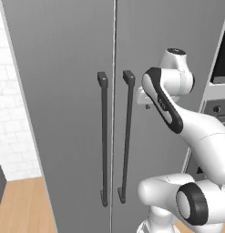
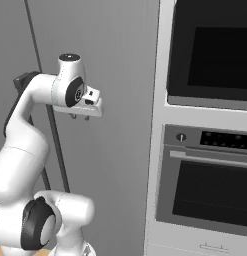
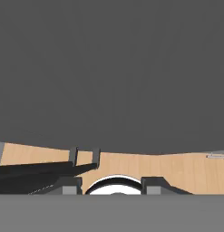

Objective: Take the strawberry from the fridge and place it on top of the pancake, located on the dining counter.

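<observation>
You are facing the fridge (image 1: 63, 113) with both doors shut, so nothing is opening a way inside. Two dark vertical bar handles (image 1: 104, 136) are standing out from the door fronts, side by side at the centre seam, with only a narrow slot between them. The gripper (image 2: 80, 118) is hanging just right of the right handle (image 1: 126, 136), close to the door face. Further right, the wall oven unit (image 2: 205, 150) is walling off that side. Bare wooden floor (image 1: 23, 205) is lying open at the near left.

Fridge (image 1: 63, 113): both doors shut, interior hidden; top and bottom cut off by the frame. Gripper (image 2: 80, 118): fingers too small to judge their gap. Wall oven (image 2: 207, 150): right side cropped at the picture's edge.
</observation>
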Motion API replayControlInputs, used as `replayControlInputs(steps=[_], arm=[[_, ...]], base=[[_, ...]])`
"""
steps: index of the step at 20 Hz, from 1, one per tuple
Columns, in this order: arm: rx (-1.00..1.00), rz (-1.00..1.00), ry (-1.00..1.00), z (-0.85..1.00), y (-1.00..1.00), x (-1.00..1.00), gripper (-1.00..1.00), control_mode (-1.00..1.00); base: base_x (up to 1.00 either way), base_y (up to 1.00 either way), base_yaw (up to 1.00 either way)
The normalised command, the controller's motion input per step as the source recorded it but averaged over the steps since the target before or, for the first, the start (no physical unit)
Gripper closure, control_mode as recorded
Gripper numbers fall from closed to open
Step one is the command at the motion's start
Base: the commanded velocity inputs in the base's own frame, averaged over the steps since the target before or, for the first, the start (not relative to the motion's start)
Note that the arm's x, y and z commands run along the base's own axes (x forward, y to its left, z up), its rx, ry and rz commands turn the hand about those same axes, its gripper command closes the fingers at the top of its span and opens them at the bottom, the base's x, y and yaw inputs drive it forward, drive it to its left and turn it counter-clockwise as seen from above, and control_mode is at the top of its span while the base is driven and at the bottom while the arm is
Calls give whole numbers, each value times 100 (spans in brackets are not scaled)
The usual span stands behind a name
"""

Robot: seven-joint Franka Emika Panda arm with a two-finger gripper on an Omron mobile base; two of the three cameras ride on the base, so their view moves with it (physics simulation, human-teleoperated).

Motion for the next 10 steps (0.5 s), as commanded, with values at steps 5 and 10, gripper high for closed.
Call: replayControlInputs(steps=[5, 10], arm=[[0, 0, 0, 0, 0, -4, -100, 100], [0, 0, 0, 0, 0, 0, -100, 100]], base=[[-5, 0, 0], [-47, 0, 0]])
